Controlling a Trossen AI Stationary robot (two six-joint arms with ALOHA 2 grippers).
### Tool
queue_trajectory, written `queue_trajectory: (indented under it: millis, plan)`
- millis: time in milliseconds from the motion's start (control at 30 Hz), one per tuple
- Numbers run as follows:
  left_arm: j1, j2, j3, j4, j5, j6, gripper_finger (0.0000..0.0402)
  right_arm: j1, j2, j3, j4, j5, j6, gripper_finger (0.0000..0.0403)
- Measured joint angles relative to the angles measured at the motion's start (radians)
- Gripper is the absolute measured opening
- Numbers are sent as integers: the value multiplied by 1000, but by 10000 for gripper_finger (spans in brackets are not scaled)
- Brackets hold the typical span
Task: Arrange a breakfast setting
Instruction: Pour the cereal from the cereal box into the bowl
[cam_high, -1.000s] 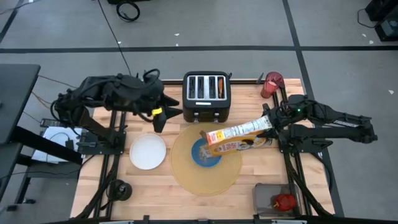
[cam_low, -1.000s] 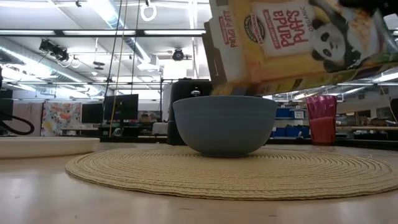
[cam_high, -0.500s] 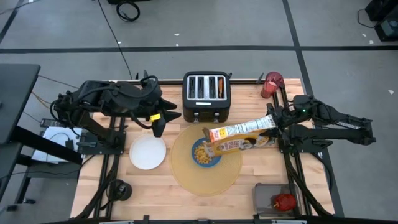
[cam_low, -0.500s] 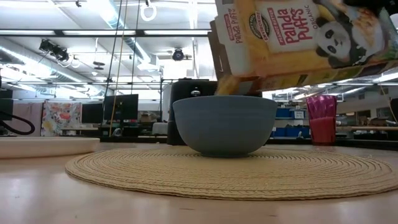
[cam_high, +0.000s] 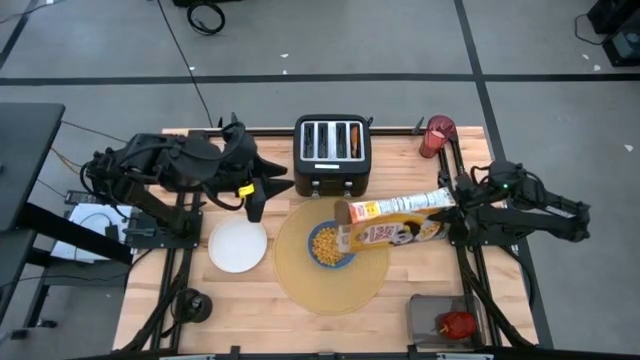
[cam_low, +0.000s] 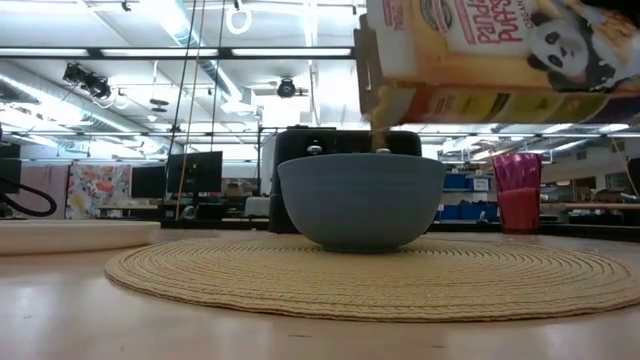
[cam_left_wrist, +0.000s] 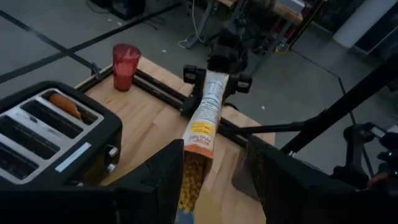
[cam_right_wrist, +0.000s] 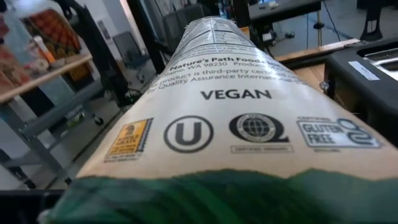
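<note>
From above, the right gripper (cam_high: 452, 212) is clamped on the base end of the cereal box (cam_high: 395, 222), which lies nearly flat over the table, its long axis running from that gripper across toward the left arm, its open mouth over the blue bowl (cam_high: 328, 246). The bowl sits on the tan placemat (cam_high: 335, 285) and shows a heap of yellow cereal inside. The left gripper (cam_high: 252, 198) hangs just beside the toaster (cam_high: 332, 155), above the white plate (cam_high: 238, 244), which lies on bare wood next to the mat. The red cup (cam_high: 436, 136) stands at the far right corner, and the apple (cam_high: 458, 324) rests in a grey tray (cam_high: 420, 312) at the near right. I can't spot a spoon.

At table height, the bowl (cam_low: 361, 201) stands upright on the mat (cam_low: 380, 280), with the box (cam_low: 500, 55) tipped over it and its mouth just above the rim; a few puffs show in the gap.

From the left wrist, that arm's own fingers (cam_left_wrist: 155, 186) stand spread and empty, and the box (cam_left_wrist: 202, 134) points straight toward them with cereal visible in its mouth.

From the right wrist, the box's side panel (cam_right_wrist: 217, 112) fills nearly everything, so the fingers are hidden there.

My guess is the pouring is about finished, and righting the box falls to the right arm, since it holds the end farthest from the bowl
</note>
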Motion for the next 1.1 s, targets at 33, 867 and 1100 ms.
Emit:
queue_trajectory:
  millis: [33,867,1100]
  plan:
    - [0,0,0,7,-4,1,182,0,-16,-3,2,3,5,208]
    - [3,11,1,-18,-43,42,182,0,131,-5,8,6,-24,207]
    - [4,9,1,-61,-43,40,182,1,145,7,0,-8,-24,207]
